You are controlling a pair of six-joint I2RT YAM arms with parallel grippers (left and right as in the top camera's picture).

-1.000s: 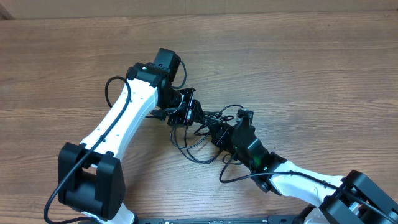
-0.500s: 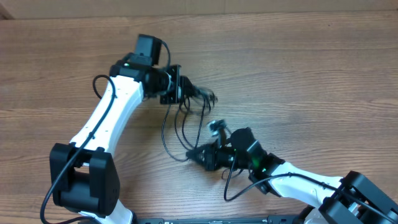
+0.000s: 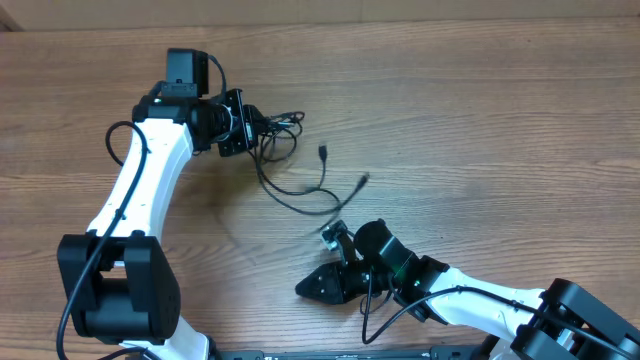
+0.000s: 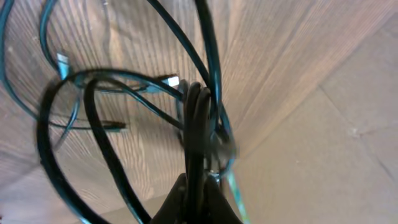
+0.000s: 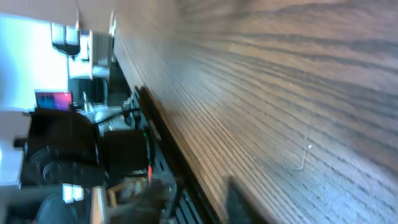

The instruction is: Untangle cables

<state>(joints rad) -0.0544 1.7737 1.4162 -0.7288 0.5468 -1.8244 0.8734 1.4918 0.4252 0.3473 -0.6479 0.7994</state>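
The cables are thin black cords. They bunch in loops at my left gripper and trail down-right across the table. Two loose ends lie apart, one plug above the other plug. My left gripper is shut on the bunch. In the left wrist view the gripper pinches several strands of the cables, and a silver plug shows behind them. My right gripper is near the front edge, well below the cables, pointing left. In its wrist view the right gripper is open, with nothing between its blurred fingers.
The wooden table runs to the right and back. The right wrist view shows the table's front edge, with dark equipment beyond it. The white left arm crosses the left side.
My left gripper has pulled up and to the left, dragging the tangled cables along. My right gripper has let go of them, opened and dropped back toward the front edge.
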